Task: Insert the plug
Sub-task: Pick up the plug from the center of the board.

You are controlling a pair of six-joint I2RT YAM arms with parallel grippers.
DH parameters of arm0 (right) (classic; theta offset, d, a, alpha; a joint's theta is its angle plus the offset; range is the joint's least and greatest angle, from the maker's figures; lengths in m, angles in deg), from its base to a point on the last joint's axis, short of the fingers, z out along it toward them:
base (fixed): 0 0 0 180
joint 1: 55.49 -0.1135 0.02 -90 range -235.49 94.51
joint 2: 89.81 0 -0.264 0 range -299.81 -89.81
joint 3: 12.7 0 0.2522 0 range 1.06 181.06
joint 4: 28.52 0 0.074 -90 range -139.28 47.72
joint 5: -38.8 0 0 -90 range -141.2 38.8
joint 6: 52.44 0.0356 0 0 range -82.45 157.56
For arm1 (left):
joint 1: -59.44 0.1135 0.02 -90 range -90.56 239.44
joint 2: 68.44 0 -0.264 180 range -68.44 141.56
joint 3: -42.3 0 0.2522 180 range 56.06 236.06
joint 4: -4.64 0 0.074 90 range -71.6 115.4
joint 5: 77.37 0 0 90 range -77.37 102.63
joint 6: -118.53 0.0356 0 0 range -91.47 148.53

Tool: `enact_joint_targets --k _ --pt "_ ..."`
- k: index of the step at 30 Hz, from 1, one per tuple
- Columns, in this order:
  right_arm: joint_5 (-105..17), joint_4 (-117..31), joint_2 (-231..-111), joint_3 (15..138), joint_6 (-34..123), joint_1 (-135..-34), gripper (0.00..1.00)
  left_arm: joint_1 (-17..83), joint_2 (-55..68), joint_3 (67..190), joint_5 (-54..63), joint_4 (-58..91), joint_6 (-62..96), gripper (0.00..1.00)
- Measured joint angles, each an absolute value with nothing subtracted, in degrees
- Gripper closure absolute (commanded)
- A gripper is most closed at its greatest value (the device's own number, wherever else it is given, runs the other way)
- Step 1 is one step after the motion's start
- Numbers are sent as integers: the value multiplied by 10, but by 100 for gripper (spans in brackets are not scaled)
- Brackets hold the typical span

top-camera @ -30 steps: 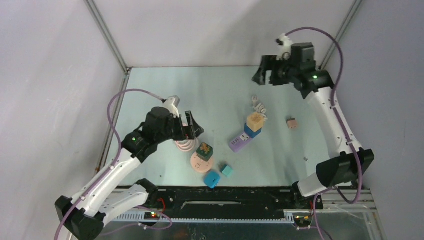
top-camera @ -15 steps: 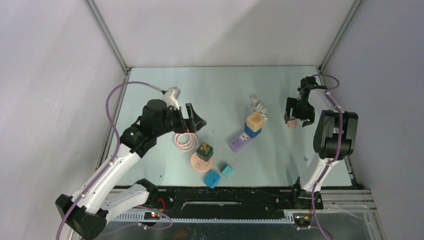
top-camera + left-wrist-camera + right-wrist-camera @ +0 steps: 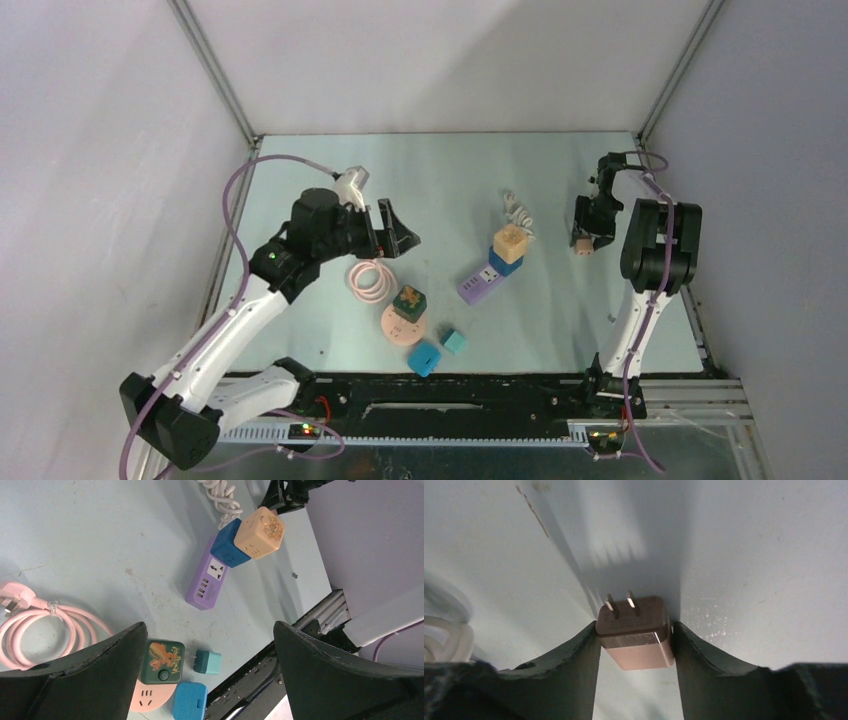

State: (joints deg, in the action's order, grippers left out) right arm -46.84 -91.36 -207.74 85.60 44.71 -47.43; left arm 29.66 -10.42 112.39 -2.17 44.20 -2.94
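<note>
A small pinkish-brown two-prong plug [image 3: 636, 632] lies on the table at the right [image 3: 582, 246]. My right gripper [image 3: 636, 627] is shut on it, with a finger pressed against each side and the prongs pointing away from the wrist. The purple power strip [image 3: 480, 283] lies mid-table, also in the left wrist view [image 3: 205, 582], with a blue cube adapter [image 3: 229, 542] and an orange cube [image 3: 259, 532] at its far end. My left gripper [image 3: 395, 236] is open and empty, held above the table left of the strip.
A pink coiled cable [image 3: 368, 281] lies under the left gripper. A pink round socket [image 3: 396, 328] carries a green adapter [image 3: 161, 661]. A teal plug [image 3: 207, 661] and a blue plug [image 3: 190, 701] lie near the front edge. A white coiled cord [image 3: 517, 212] lies behind the strip.
The right arm has come down from high at the back to the brown plug and closed on it. The left gripper has shifted slightly up and right.
</note>
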Motion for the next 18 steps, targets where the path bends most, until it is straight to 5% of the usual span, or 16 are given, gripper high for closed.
enact_joint_targets --k 7,18 --pt "-460 -913 -2084 870 446 -477 75 300 -93 1145 -32 440 -29 0" --pt "-398 -949 -2014 873 454 -515 81 301 -35 1184 -46 446 -50 2"
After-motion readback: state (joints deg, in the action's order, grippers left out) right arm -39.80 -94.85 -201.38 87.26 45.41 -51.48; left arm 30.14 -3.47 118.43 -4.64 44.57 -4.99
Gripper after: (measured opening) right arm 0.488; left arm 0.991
